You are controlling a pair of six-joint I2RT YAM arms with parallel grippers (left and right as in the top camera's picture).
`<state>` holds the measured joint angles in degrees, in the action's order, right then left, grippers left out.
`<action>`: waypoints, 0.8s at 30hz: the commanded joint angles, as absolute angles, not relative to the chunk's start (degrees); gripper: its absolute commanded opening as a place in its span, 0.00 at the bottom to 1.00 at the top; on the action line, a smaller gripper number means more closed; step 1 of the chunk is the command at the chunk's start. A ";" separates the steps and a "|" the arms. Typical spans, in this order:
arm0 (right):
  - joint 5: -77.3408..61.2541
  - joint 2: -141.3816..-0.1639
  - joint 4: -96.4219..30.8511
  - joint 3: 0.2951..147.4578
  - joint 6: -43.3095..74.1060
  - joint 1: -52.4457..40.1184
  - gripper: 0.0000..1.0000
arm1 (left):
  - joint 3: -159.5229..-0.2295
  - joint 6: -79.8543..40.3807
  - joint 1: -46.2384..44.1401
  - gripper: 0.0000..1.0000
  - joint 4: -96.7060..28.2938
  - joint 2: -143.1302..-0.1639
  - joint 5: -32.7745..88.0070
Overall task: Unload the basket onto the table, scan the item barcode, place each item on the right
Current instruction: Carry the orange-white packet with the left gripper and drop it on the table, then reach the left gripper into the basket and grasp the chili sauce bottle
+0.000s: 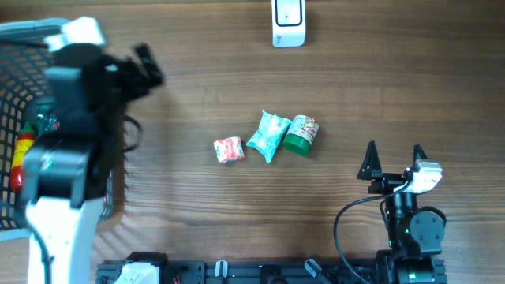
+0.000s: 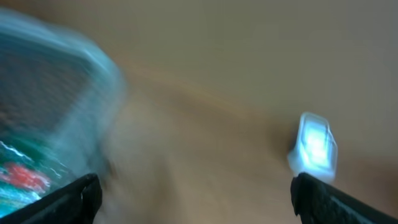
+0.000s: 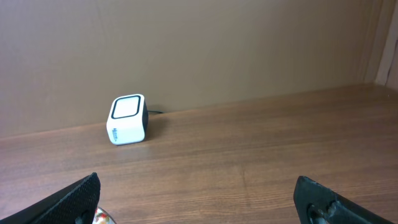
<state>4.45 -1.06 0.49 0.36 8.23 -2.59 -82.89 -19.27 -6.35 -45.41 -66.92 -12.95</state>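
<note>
Three small goods in mid-table, scanner at the far edge, both grippers wide open and empty

A teal pouch (image 1: pixel 268 135) lies in the middle of the table (image 1: pixel 394 87). A green-capped jar (image 1: pixel 301 133) lies on its side touching the pouch on the right, and a small red-and-white packet (image 1: pixel 228 149) sits just apart on its left; nothing covers them. The white scanner (image 1: pixel 288 22) stands well beyond them at the far edge, with only bare wood between. The right gripper (image 1: pixel 392 162) sits nearer and to the right of the jar, jaws spread, holding nothing. The left gripper (image 2: pixel 193 196) is well off to the left by the wire basket (image 1: pixel 12 95), which holds some coloured goods. Its own view is blurred, yet its fingers stand wide apart with nothing between them
</note>
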 commanded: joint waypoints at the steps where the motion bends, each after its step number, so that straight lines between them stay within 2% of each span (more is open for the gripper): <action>1: 3.53 -0.97 0.75 0.30 7.51 -2.61 1.00 | -83.70 -13.43 5.58 1.00 -35.68 -61.65 -33.06; 6: 3.53 -0.97 0.73 0.30 7.51 -2.61 1.00 | -83.68 -6.20 23.29 1.00 -33.10 -64.82 -32.05; 10: 3.53 -0.97 0.75 0.30 7.51 -2.61 1.00 | -83.57 2.61 35.07 1.00 -38.94 -72.66 -15.92; 12: 3.53 -0.97 0.75 0.30 7.51 -2.61 1.00 | -83.57 7.70 38.89 1.00 -42.22 -79.00 -13.93; 17: 3.53 -0.97 0.75 0.30 7.51 -2.61 1.00 | -83.48 9.02 41.32 1.00 -51.18 -91.20 -8.93; 19: 3.53 -0.97 0.75 0.30 7.53 -2.61 1.00 | -83.48 9.04 41.21 1.00 -51.96 -95.18 -5.21; 24: 3.53 -0.97 0.73 0.30 7.51 -2.61 1.00 | -83.48 13.43 41.98 1.00 -52.12 -101.36 -4.97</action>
